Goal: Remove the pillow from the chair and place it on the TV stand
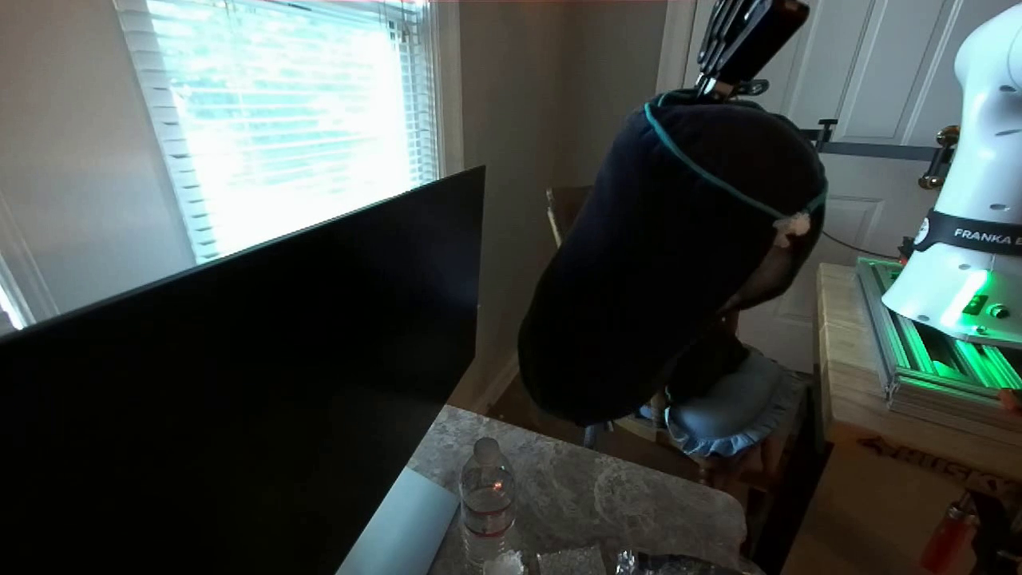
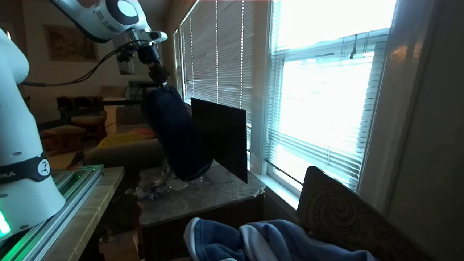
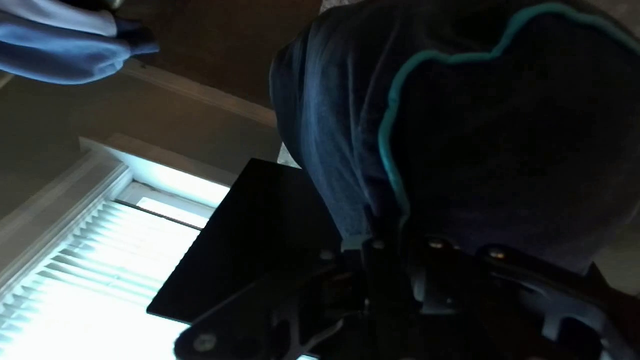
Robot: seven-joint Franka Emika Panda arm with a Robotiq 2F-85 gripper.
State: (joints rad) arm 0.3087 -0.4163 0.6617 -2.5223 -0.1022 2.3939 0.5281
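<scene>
The pillow is dark navy with teal piping and shows in both exterior views (image 1: 663,263) (image 2: 177,134) and large in the wrist view (image 3: 500,140). My gripper (image 1: 718,86) is shut on its top edge, also seen in an exterior view (image 2: 165,86) and the wrist view (image 3: 380,245). The pillow hangs tilted in the air, clear of the chair. The TV stand has a grey marbled top (image 1: 623,503) (image 2: 203,199). The pillow's lower end is near the stand; whether it is over the top I cannot tell. The chair (image 2: 333,206) bears blue cloth (image 2: 268,239).
A large black TV (image 1: 239,399) (image 2: 221,134) stands on the stand close to the pillow. A clear bottle (image 1: 487,495) and crinkled plastic items (image 1: 671,563) (image 2: 156,188) lie on the top. A window with blinds (image 2: 326,90) is behind. The robot's wooden table (image 1: 846,351) is beside.
</scene>
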